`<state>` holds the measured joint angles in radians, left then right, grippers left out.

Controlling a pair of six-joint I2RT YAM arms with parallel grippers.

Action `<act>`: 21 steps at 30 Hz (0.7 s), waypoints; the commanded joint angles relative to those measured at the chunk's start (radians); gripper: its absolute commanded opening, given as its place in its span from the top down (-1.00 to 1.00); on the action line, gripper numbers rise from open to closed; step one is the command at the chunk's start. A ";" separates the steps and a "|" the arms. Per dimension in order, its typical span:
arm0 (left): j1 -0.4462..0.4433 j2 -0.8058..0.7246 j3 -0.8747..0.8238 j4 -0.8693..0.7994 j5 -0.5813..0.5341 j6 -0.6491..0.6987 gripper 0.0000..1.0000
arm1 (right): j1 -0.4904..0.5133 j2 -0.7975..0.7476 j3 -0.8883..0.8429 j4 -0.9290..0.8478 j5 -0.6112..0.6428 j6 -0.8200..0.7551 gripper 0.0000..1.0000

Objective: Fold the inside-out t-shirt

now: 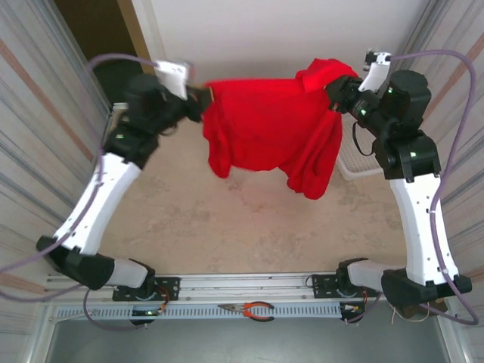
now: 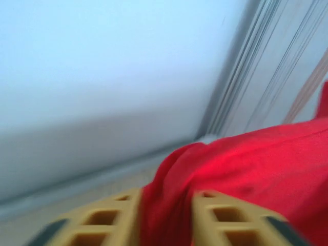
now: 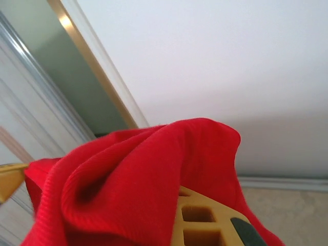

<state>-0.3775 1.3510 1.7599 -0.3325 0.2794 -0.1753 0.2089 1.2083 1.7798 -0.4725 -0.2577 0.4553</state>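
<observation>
We've got the inside-out t-shirt [image 1: 265, 125] strung across the upper middle of the top view, plain red on the face we see and sagging lowest toward the right. At upper left, the left gripper [image 1: 198, 96] pinches one edge, and its wrist camera shows cloth squeezed between the two yellow fingers [image 2: 102, 220]. At upper right, the right gripper [image 1: 338, 89] is clamped tight on a bunched corner (fabric spills over its finger), with the shirt hanging above the table [image 1: 227, 227].

Robotics lab cell — alu rail [image 1: 227, 281], pliers [image 1: 249, 310], ribbed panel walls [image 1: 38, 98]
</observation>
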 commanded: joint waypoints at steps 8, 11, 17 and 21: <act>-0.019 -0.136 -0.493 0.092 0.074 -0.182 -0.32 | 0.160 0.011 -0.042 0.061 0.022 0.031 1.00; -0.107 -0.216 -0.691 0.190 -0.004 -0.249 -0.40 | 0.197 0.026 -0.041 0.056 0.045 0.015 1.00; -0.351 -0.266 -0.914 0.370 -0.226 -0.284 -0.53 | 0.273 0.030 -0.003 0.026 0.092 -0.011 1.00; -0.453 -0.202 -0.893 0.413 -0.304 -0.221 -0.57 | 0.316 0.012 0.013 0.020 0.106 -0.017 1.00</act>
<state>-0.7906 1.1275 0.8433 -0.0376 0.0963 -0.4229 0.5007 1.2556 1.7424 -0.4831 -0.1795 0.4622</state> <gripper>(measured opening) 0.781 0.069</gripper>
